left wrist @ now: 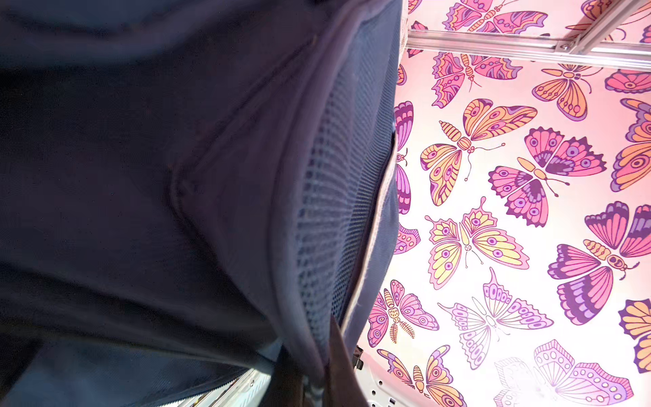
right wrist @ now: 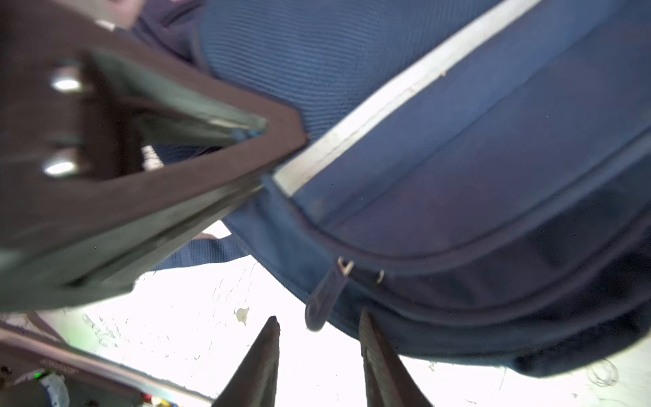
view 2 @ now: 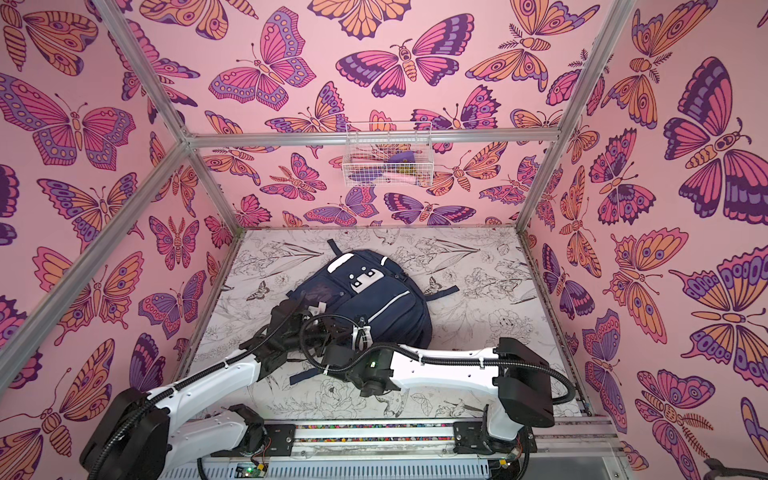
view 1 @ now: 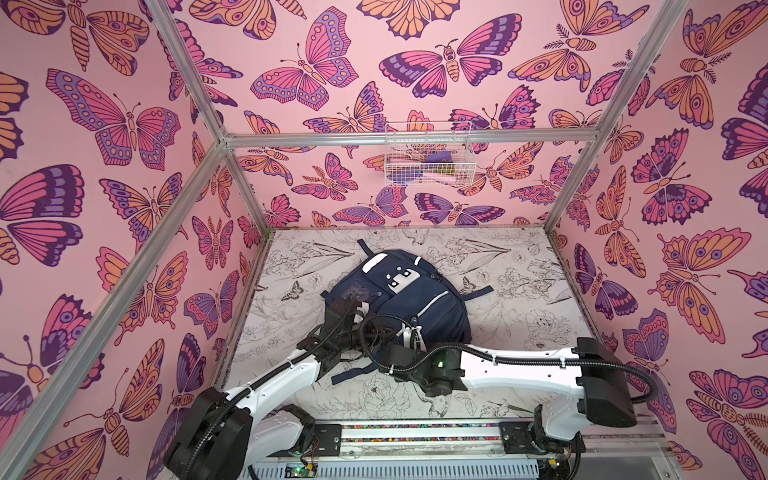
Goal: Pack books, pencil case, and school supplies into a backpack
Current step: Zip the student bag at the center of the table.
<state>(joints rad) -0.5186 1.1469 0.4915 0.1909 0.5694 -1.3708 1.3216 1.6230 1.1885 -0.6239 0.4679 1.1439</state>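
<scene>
The navy backpack (view 1: 401,297) (view 2: 370,301) lies flat in the middle of the flower-printed table in both top views. My left gripper (view 1: 351,301) (left wrist: 317,382) is at the bag's near left side. It is shut on a fold of the backpack's fabric beside a mesh panel (left wrist: 327,218). My right gripper (view 1: 405,332) (right wrist: 318,317) is at the bag's near edge and is open. A fabric zipper pull (right wrist: 324,299) hangs just ahead of the gap between its fingertips, and the table shows between them. The books and the pencil case are out of view.
A white wire basket (view 1: 428,156) with pink and purple items hangs on the back wall. Loose backpack straps (view 1: 353,374) lie on the table near the arms. Butterfly-patterned walls close in three sides. The arms' rail (view 1: 415,432) runs along the front.
</scene>
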